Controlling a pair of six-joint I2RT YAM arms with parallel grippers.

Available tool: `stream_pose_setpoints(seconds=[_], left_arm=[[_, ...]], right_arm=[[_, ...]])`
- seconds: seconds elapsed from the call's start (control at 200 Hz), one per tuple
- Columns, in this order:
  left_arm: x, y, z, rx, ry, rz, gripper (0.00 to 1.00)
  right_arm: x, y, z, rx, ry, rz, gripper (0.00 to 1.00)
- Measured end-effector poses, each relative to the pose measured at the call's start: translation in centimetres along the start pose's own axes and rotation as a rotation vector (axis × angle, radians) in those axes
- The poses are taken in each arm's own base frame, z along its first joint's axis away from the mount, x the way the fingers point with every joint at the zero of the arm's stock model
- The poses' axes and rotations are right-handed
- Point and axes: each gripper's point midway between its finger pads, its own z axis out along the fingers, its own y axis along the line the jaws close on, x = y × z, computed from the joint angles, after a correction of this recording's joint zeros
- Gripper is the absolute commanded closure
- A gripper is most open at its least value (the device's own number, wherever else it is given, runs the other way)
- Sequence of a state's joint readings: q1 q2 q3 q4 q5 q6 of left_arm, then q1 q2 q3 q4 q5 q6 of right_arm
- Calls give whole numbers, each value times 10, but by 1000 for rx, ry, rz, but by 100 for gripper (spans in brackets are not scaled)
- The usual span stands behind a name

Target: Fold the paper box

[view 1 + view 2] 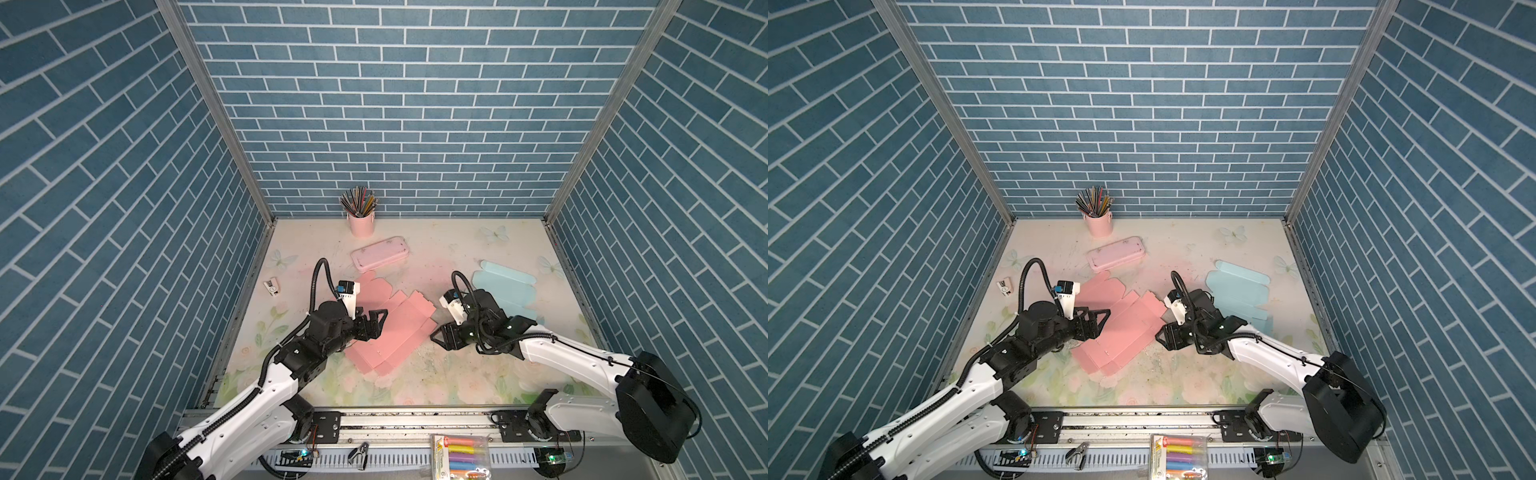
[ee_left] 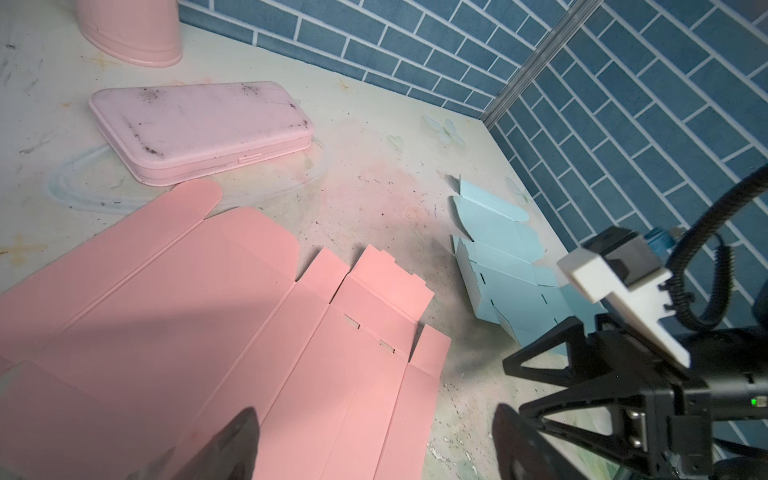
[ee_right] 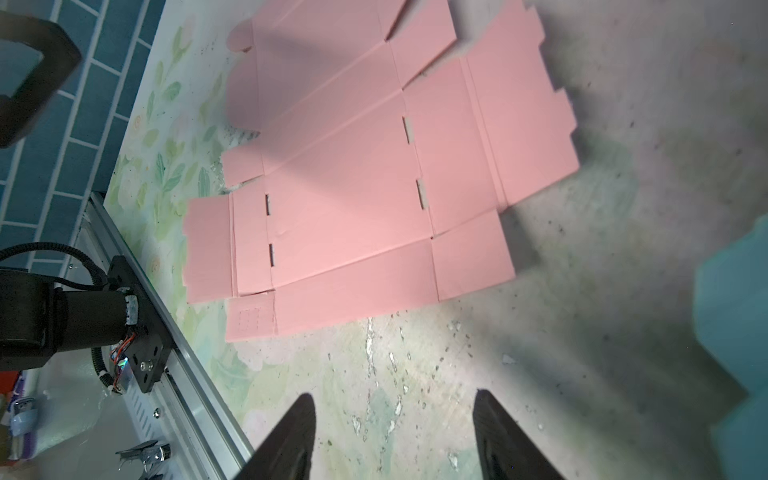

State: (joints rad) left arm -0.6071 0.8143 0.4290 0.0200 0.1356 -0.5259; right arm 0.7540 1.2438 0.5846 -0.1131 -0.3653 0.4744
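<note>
marker pack: seen nearest the camera, laid on the front ledge outside the table; coloured sticks are held in its clear case.
clip: black, laid on the same ledge, left of the marker pack.
rail: run along the front edge of the table; both arm bases are mounted on it.
paper box: a pink die-cut sheet, laid flat and unfolded on the table between the 2 arms, with its flaps spread out; slots in its creases are seen in the right wrist view.
left pincer: spread wide and held over the left part of the paper box; nothing is pinched. The sheet is not touched.
right pincer: spread, with only bare table seen between its fingers; it is held just beside the right corner of the paper box, apart from it.
blue sheet: a second flat blank, pale blue, laid to the right of the pink one and partly hidden by the right arm.
pencil case: pink, closed and smudged, laid just behind the paper box.
cup: pink, upright by the back wall, filled with pencils.
white object: small, laid near the left wall; too small to be identified.
table: covered in a floral print, scuffed and speckled.
</note>
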Motion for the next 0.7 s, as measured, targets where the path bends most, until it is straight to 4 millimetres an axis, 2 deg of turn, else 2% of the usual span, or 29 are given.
stream_pose_setpoints(seconds=[0.16, 0.405, 0.7], left_arm=[[5, 2, 1, 2, 9, -4, 12], [6, 1, -4, 16, -5, -15, 12], [6, -3, -3, 37, -2, -14, 12]], right_arm=[[7, -5, 8, -31, -17, 52, 39], [0, -23, 16, -55, -76, 151, 40], [-15, -28, 22, -92, -136, 195, 42]])
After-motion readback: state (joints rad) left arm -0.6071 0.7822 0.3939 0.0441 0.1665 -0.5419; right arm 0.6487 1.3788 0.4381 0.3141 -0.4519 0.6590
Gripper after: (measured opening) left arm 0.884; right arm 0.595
